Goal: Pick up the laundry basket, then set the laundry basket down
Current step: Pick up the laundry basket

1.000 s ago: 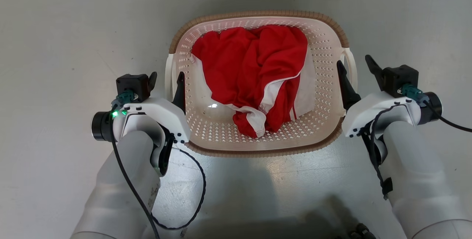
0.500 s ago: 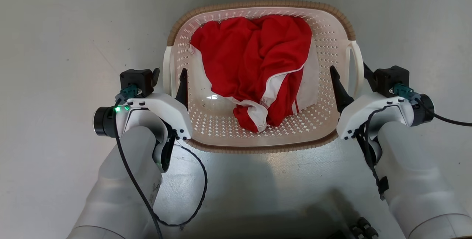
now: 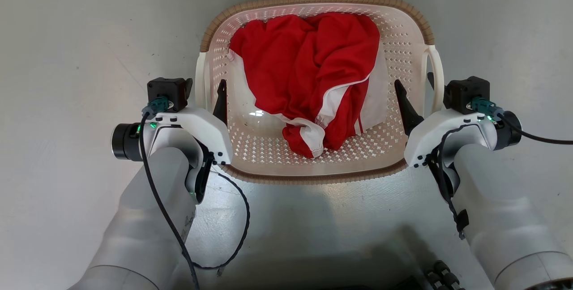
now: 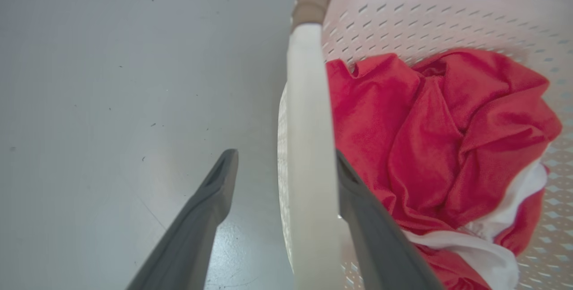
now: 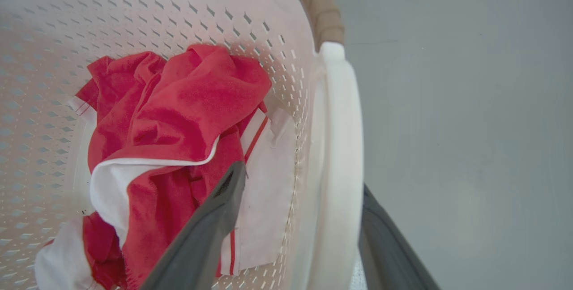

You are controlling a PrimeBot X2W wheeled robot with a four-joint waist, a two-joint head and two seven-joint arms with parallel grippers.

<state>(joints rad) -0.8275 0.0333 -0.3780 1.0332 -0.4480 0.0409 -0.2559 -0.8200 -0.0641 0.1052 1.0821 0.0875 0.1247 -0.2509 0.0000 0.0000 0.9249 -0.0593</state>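
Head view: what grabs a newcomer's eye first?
The crumpled red-and-white garment lying in the cream-white perforated plastic laundry basket on the grey floor, centre of view. Next, the left gripper and right gripper, both open, each straddling one of the white loop handles.

A red garment with white trim lies crumpled in a heap, its folds bunched toward the far side and a white-edged hem curling toward the near side. A white panel with thin red stripes spreads out at its right. The grey floor is glossy, with small dark specks and faint scuffs.
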